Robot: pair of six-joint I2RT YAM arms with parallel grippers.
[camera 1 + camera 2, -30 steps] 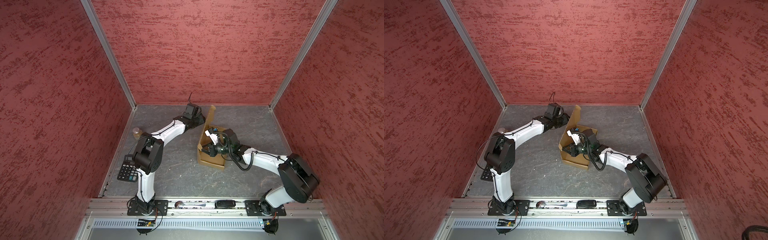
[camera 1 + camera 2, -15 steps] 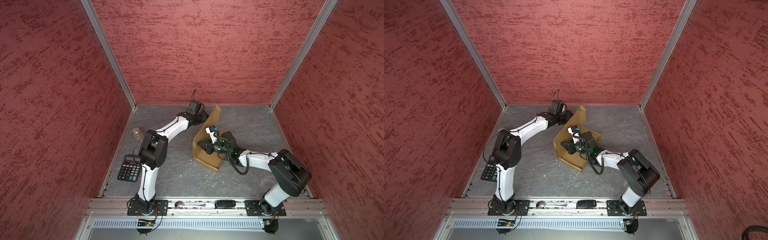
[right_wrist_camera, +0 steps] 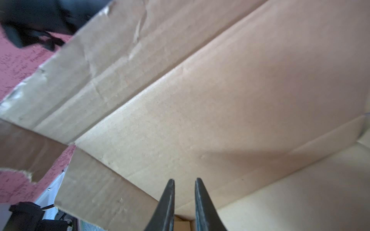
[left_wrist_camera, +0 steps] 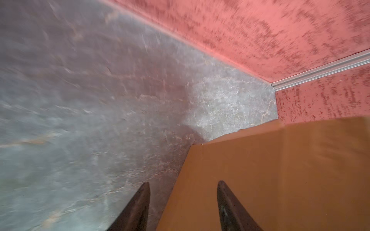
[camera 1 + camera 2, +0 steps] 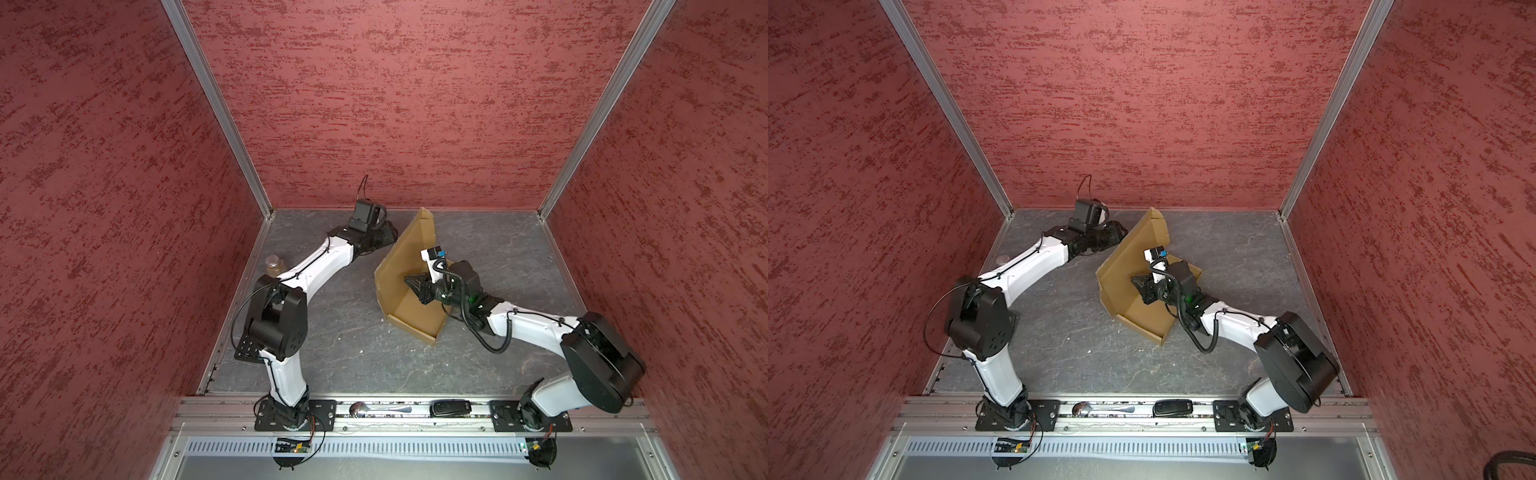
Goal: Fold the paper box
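The paper box [image 5: 409, 291] stands half-formed at the middle of the table [image 5: 353, 365], toward the back. Its floor lies flat with low walls on the near sides, and one tall flap on its left rises toward the back wall [image 5: 395, 124]. Both top views show the right pincer [image 5: 409, 281] inside the box, close to that flap. Only the right wrist view shows its fingers [image 3: 169, 200] a narrow slit apart with nothing between them, facing creased cardboard with a ragged torn edge. The left pincer [image 4: 183, 182] comes at the flap from outside. Its blurred wrist view shows the fingers spread, one over bare table and one over cardboard, with the flap's edge running between them. A top view shows a lidded jar [image 5: 272, 264] and a calculator [image 5: 248, 352] by the left wall, the calculator half under the left arm and its keys too small to read. A top view alone shows a dark cable [image 5: 1512, 467] at the lower right corner. A spoon [image 5: 380, 409] and a black fob [image 5: 451, 407] lie on the front rail [image 5: 208, 411]. Open table spreads in front and right of the box.
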